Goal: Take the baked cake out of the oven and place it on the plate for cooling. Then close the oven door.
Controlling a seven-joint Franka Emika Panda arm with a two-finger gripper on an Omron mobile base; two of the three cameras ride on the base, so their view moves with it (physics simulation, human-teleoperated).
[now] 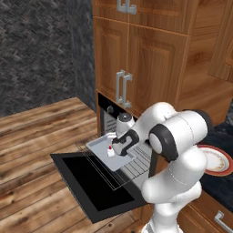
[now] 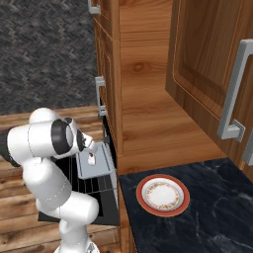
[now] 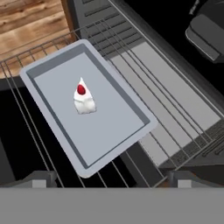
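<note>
Grey metal tray (image 3: 94, 113) sits on a wire rack (image 1: 136, 164) pulled out of the oven (image 1: 109, 119), above the lowered oven door (image 1: 98, 184). Near the middle of that tray stands the cake (image 3: 83, 98), a small white wedge with a red dot, upright and apart from the tray walls. Gripper (image 1: 119, 148) hangs above the tray, just beside the cake, jaws spread wide and holding nothing. Beyond the tray, on the dark counter (image 2: 217, 197) beside the oven, rests the plate (image 2: 163, 194), bare.
</note>
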